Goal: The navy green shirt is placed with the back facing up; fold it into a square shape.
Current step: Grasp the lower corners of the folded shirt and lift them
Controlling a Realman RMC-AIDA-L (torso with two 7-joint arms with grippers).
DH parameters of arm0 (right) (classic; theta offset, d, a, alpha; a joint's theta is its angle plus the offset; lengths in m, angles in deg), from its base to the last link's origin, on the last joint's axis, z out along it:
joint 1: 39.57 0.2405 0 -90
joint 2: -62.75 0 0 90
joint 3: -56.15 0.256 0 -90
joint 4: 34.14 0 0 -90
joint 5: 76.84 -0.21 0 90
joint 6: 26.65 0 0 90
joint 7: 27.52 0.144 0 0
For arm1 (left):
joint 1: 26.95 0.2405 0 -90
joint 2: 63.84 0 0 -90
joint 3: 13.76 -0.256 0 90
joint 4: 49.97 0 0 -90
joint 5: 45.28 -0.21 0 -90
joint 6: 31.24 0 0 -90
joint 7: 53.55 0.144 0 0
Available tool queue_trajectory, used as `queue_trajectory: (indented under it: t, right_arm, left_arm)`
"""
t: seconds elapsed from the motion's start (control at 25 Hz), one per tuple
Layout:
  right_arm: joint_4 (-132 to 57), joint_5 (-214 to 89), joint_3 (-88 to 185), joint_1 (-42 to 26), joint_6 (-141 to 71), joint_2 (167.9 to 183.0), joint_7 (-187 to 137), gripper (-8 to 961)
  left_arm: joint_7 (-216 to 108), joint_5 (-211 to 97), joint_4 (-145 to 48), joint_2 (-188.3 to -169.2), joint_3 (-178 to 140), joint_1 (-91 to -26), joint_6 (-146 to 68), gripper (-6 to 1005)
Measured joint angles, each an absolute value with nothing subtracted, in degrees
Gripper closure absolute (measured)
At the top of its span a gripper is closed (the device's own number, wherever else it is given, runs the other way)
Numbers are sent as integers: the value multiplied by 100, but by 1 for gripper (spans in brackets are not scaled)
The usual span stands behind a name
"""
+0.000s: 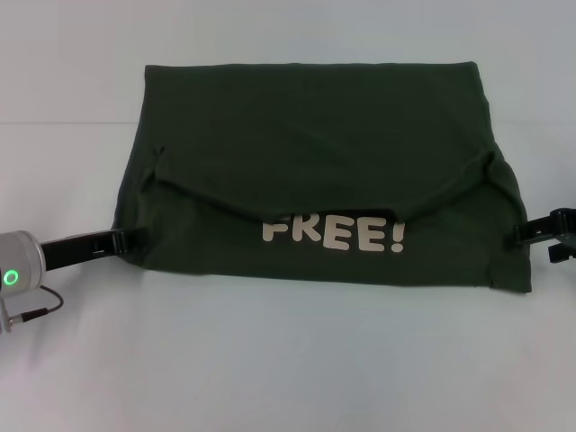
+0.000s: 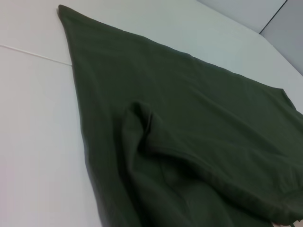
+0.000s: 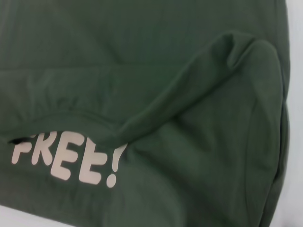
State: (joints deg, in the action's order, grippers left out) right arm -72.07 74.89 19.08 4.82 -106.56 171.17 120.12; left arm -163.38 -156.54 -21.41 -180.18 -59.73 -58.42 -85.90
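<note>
White tabletop runs bare on every side of the navy green shirt, which lies folded across the middle, so you have open surface before it, beyond it and off both ends. A top layer is folded down over the shirt's front, and its sagging edge covers the tops of the pale letters "FREE!"; the first letter is partly hidden. Beside the shirt's left lower corner you see the left gripper low on the table, its tip touching or just meeting the cloth edge; it is shut, but you cannot tell whether it grips anything. At the shirt's right edge the right gripper is cut off by the frame, and its opening cannot be made out. Neither wrist view shows fingers. The shirt's right lower corner looks slightly ragged, perhaps a doubled hem.
</note>
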Motion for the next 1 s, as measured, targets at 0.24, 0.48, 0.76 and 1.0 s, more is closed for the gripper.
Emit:
queue_trajectory:
  t: [0.24, 0.48, 0.76, 1.0]
  right_arm:
    - [-7011, 7493, 1897, 453, -10338, 17231, 11977, 12]
    - [-6916, 7476, 1895, 449, -10154, 17304, 11923, 11]
    - [-6876, 7476, 1897, 445, -10013, 17399, 11894, 11]
    - [-6857, 7476, 1898, 455, -9938, 17473, 11858, 12]
  left_arm:
    - [-16341, -15654, -2141, -18024, -5973, -5842, -8591, 1000]
    - [-16342, -15654, -2141, -18027, -5973, -5842, -8591, 1000]
    - [-16342, -15654, -2141, -18028, -5972, -5837, -8591, 1000]
    - [-16341, -15654, -2141, -18028, -5964, -5843, -8591, 1001]
